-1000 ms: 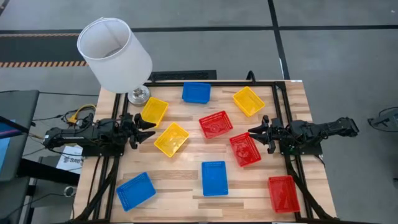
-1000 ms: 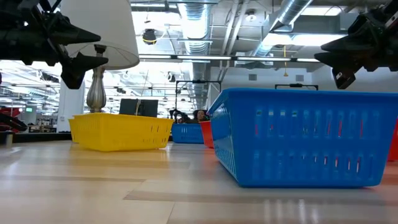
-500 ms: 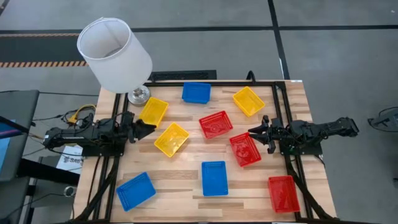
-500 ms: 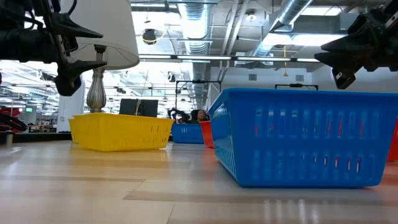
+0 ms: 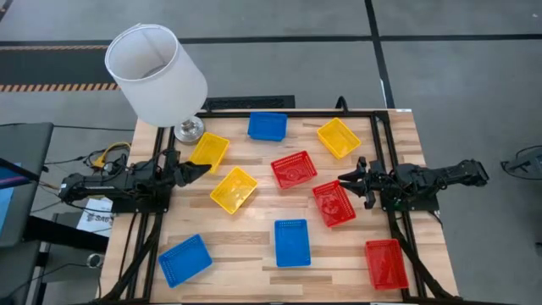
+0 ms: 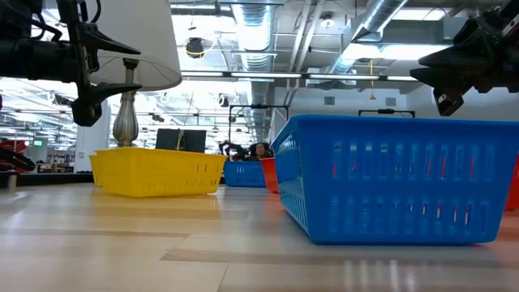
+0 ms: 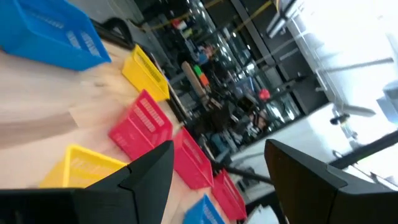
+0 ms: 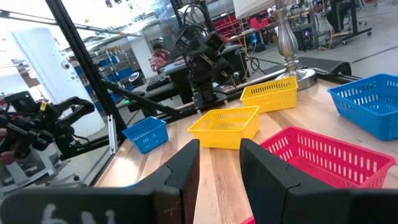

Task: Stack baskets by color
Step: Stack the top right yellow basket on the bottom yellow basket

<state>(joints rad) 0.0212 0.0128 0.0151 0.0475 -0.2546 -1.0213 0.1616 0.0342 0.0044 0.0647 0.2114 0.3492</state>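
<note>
Yellow basket (image 5: 209, 151) just beside left end effector (image 5: 193, 169), fingers apart, empty.

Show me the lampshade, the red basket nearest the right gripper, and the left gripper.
white lampshade (image 5: 161, 80), high view, its side wall.
red basket (image 5: 333, 204), high view, its mesh floor.
left gripper (image 5: 196, 169), high view, between its fingertips.

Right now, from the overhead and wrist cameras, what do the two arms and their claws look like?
Both arms are dark, nearly black, built of chunky jointed segments. The left claw and right claw each end in two pointed black fingers, broad and flat-faced in the wrist views. The right arm's outer end looks rounded and glossy. Pale markings on the right claw and loose cables by the left arm's base can be made out.
</note>
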